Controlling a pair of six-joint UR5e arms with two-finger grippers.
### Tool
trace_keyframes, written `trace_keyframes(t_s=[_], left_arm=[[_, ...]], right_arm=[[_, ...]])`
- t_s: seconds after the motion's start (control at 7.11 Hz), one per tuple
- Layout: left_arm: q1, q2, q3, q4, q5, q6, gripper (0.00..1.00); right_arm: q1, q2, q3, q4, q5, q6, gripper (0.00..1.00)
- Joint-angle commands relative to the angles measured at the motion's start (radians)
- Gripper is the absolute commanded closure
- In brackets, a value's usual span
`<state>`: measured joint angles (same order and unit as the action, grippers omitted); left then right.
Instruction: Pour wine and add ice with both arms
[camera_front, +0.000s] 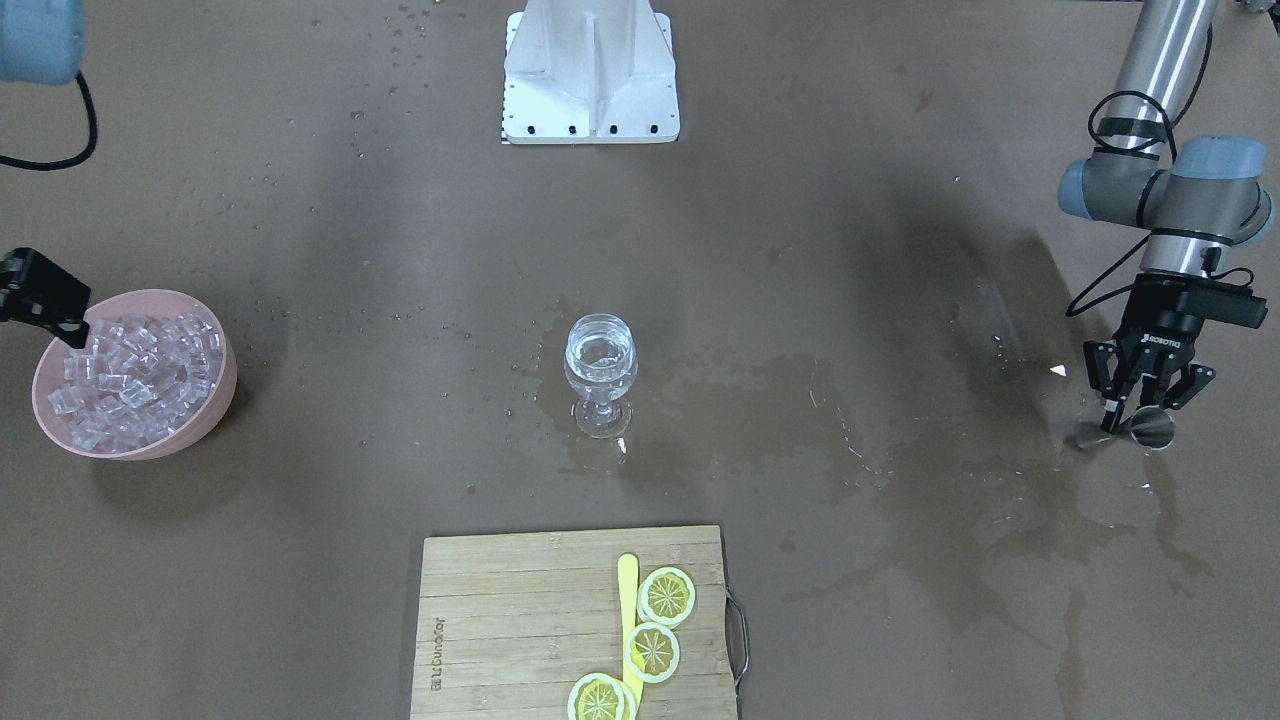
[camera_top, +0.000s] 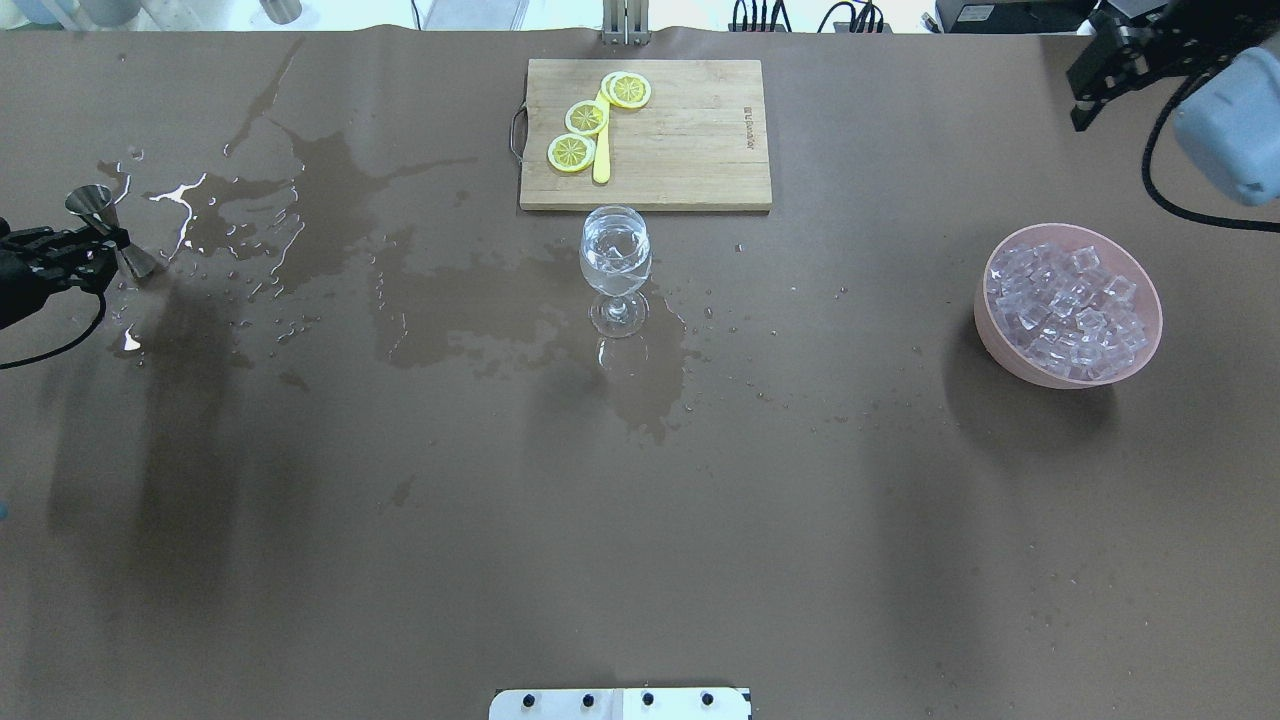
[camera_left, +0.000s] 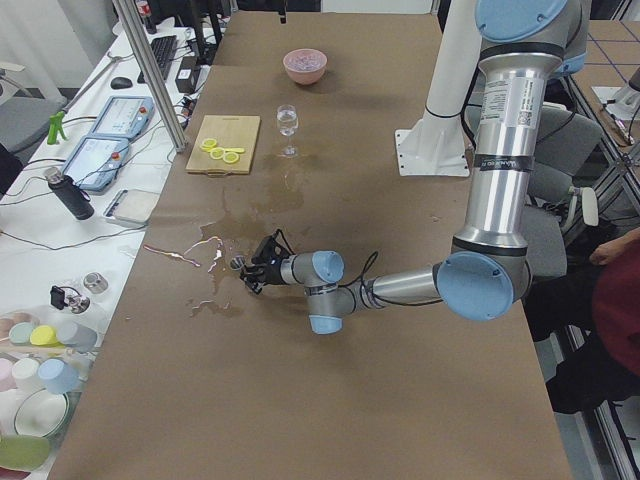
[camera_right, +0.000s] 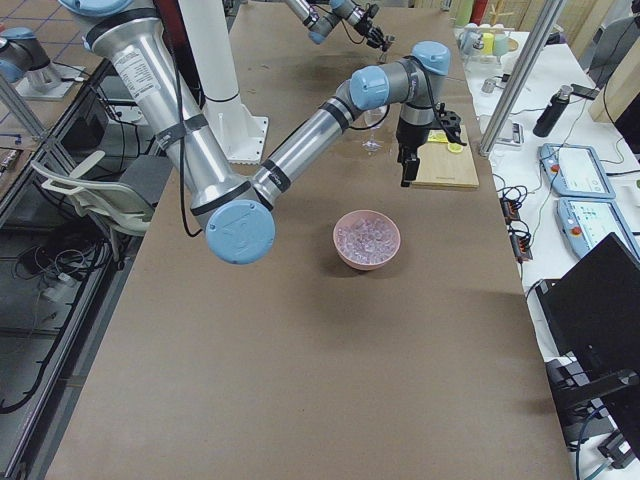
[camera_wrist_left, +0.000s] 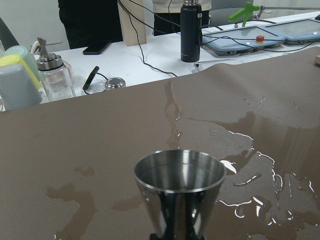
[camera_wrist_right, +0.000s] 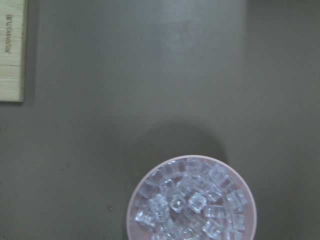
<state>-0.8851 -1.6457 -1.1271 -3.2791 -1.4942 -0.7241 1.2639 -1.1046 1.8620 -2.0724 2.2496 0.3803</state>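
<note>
A wine glass (camera_front: 600, 365) (camera_top: 615, 255) stands mid-table with clear wine in its bowl. A pink bowl (camera_front: 205, 428) (camera_top: 1010, 350) is heaped with ice (camera_front: 130, 375) (camera_wrist_right: 190, 202). At the table's other end my left gripper (camera_front: 1135, 415) (camera_top: 95, 250) reaches in at a slant, and its fingers look shut on the waist of a steel jigger (camera_front: 1152, 428) (camera_wrist_left: 180, 185), which stands upright. My right gripper (camera_front: 70, 330) (camera_top: 1085, 100) hangs above the far side of the bowl. It is open.
A wooden cutting board (camera_front: 500, 620) (camera_top: 690, 140) with lemon slices and a yellow tool lies beyond the glass. Wet puddles (camera_front: 900, 480) spread between glass and jigger. The white robot base (camera_front: 590, 70) is at the near edge. A cluttered side table runs along the far edge.
</note>
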Motion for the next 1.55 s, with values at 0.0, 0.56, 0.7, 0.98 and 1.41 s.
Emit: trace_keyframes(t_s=[0.0,0.56,0.7,0.98,1.41], left_arm=[[0.0,0.0,0.0,-0.002,0.0,0.0,0.58],[0.0,0.0,-0.003,0.001,-0.003,0.012,0.14],[-0.003,0.001,-0.013,0.012,-0.011,0.006,0.02],[-0.05,0.007,-0.061,0.105,-0.128,0.002,0.01],[-0.197,0.024,-0.157,0.264,-0.354,0.003,0.02]], right_arm=[[0.102,-0.131,-0.012,0.001,0.068,-0.128,0.0],[0.222,-0.392,-0.011,0.026,0.074,-0.323,0.0],[0.238,-0.444,-0.015,0.069,0.076,-0.324,0.0],[0.27,-0.558,-0.023,0.2,0.084,-0.323,0.0],[0.296,-0.592,-0.03,0.233,0.084,-0.336,0.0]])
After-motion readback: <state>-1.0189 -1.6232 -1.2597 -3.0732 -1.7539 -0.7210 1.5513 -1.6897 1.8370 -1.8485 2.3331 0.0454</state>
